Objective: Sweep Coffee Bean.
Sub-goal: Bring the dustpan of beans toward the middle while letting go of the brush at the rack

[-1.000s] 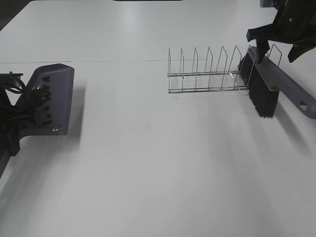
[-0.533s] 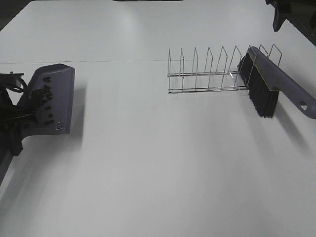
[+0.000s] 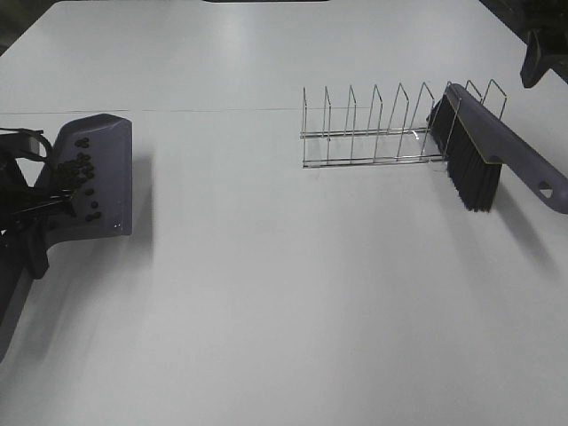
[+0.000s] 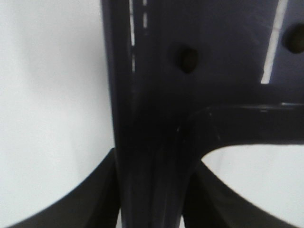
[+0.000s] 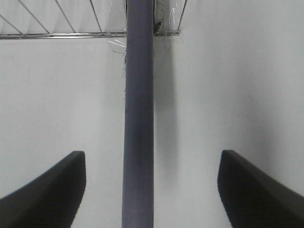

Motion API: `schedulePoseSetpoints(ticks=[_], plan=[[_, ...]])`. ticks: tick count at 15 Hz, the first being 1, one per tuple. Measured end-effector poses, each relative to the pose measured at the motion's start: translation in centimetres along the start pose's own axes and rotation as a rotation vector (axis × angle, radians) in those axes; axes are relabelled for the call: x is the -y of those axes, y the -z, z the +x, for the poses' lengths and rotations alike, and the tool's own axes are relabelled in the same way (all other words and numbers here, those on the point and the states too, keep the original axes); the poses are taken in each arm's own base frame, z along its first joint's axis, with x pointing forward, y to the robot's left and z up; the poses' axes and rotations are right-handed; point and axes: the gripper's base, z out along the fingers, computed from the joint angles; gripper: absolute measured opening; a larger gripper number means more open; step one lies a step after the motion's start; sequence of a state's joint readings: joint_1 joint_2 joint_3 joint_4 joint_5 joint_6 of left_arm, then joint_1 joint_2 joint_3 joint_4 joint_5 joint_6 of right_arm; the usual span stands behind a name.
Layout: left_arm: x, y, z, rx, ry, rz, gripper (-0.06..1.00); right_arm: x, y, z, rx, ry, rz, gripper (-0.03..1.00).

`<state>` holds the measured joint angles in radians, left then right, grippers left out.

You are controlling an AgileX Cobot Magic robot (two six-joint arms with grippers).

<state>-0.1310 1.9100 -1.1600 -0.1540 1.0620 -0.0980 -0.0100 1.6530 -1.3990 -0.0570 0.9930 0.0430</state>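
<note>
1. The coffee beans (image 3: 78, 176) are tiny dark roundish bits, all sitting in the purple-grey dustpan (image 3: 111, 177) at the left edge of the white table.
2. Most are bunched toward the pan's handle end, with a few loose ones strung out along the tray.
3. The left wrist view catches a couple (image 4: 188, 59) close up, blurry.

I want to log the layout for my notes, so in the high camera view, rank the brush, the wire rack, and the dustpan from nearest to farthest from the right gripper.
1. The brush, far right, just below the right gripper, leaning in the rack's end.
2. The wire rack, centre-right, stretching leftward from the brush.
3. The dustpan, far left edge, holding the coffee beans, gripped by the left gripper.
</note>
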Motion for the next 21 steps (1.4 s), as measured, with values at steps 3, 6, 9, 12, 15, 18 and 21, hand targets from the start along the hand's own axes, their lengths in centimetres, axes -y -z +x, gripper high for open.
schedulePoseSetpoints(ticks=[3,6,9,12,15,18,21], plan=[[0.4,0.0,0.1,-0.002,0.008,0.022,0.33,0.1,2.1,4.2,0.064,-0.004,-0.011,0.67],[3.0,-0.4,0.1,0.060,-0.045,0.018,0.33,0.1,4.7,8.7,0.115,-0.015,-0.026,0.67],[4.6,-1.2,0.0,0.078,-0.035,0.021,0.33,0.2,6.0,11.7,0.144,-0.016,-0.026,0.67],[5.0,-3.5,-0.5,0.024,-0.024,0.006,0.33,0.3,7.6,14.6,0.202,-0.019,-0.027,0.67],[5.0,-5.0,-1.2,0.003,-0.016,0.000,0.33,0.4,8.8,16.8,0.260,-0.021,-0.028,0.67],[5.0,-5.5,-1.6,0.018,-0.014,0.001,0.33,0.5,10.2,18.6,0.330,-0.023,-0.029,0.67],[5.1,-5.5,-1.7,0.034,-0.014,0.004,0.33,0.5,10.7,20.3,0.369,-0.025,-0.030,0.67]])
